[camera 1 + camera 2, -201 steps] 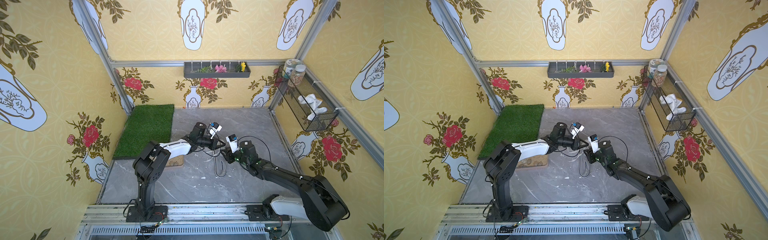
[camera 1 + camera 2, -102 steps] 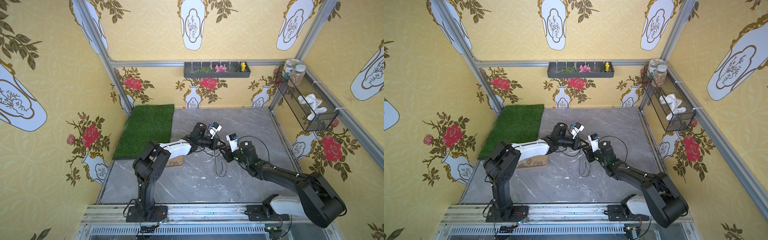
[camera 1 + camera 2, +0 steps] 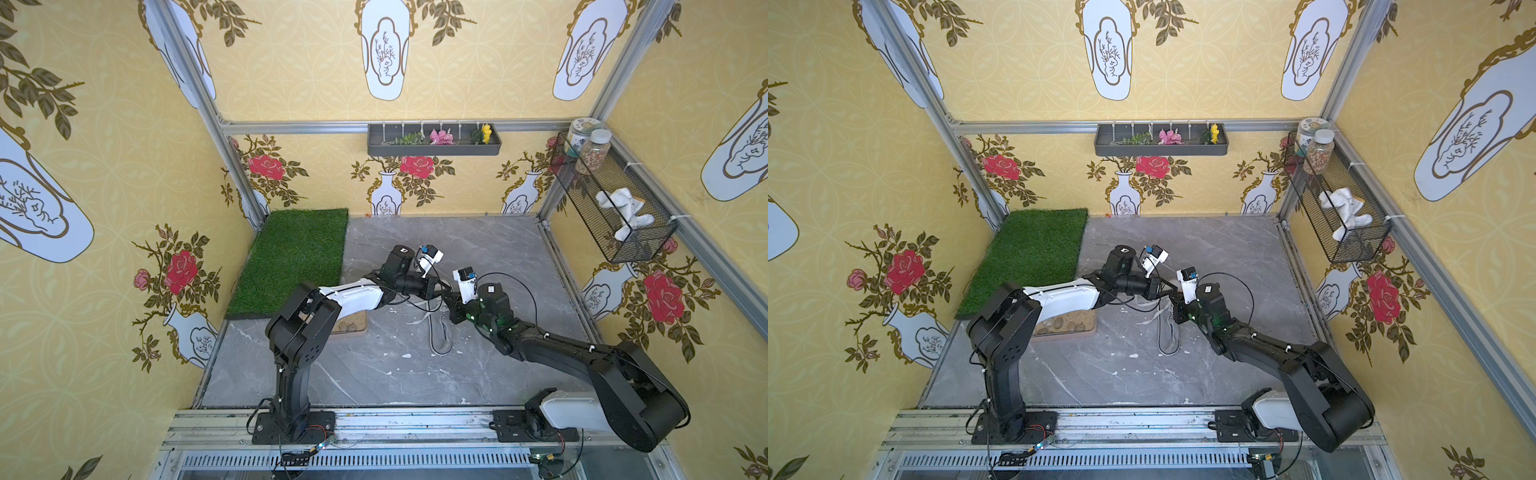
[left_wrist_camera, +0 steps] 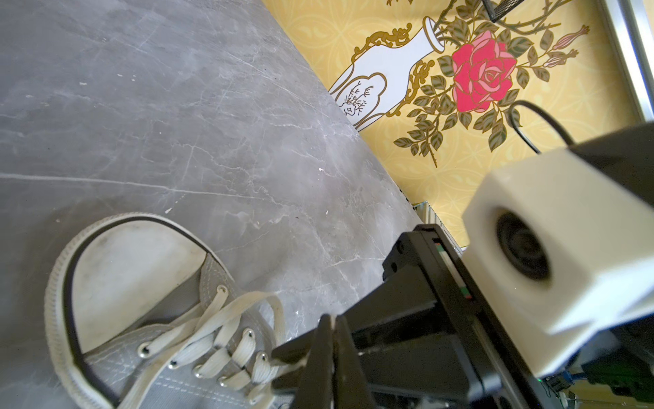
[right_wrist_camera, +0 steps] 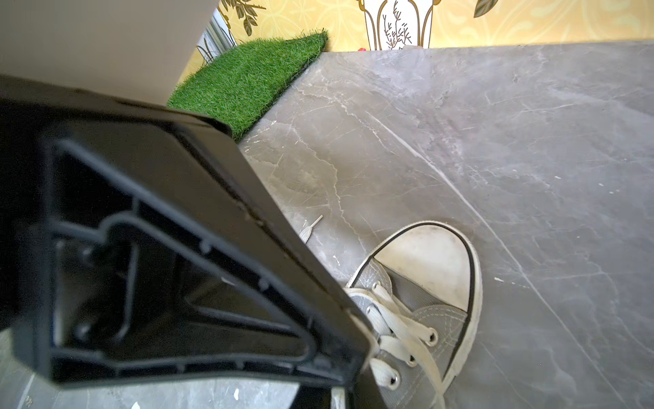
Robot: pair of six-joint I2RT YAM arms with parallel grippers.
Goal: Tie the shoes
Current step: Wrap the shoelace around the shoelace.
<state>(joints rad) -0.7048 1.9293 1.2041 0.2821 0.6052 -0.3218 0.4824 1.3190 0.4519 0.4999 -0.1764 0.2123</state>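
the left gripper (image 4: pixel 333 320) is seen shut, its two tips pressed together with only a thin seam between; a pale, frayed strand of the laces (image 4: pixel 219 329) is led up to those tips and is judged to be pinched there. the right gripper (image 3: pixel 448 300) is set nose to nose with it and is also closed (whether a strand is caught in it cannot be told, its tips being masked by the other claw's body). both claws are held just above the laced front of the sneaker (image 3: pixel 439 334), so neither arm can be called the nearer. the grey canvas sneaker is stood sole-down on the marble tabletop (image 3: pixel 374 365) between the two arms, directly below the claws; its long axis is pointed away from the arm bases, with the white toe cap (image 4: pixel 134 269) at the far end and the heel opening at the near end. one loose lace end (image 3: pixel 415 321) is seen lying on the marble on the left arm's side. no bow is yet formed over the eyelets. the coming move is judged to turn on the strand being drawn across that long axis, not along it.
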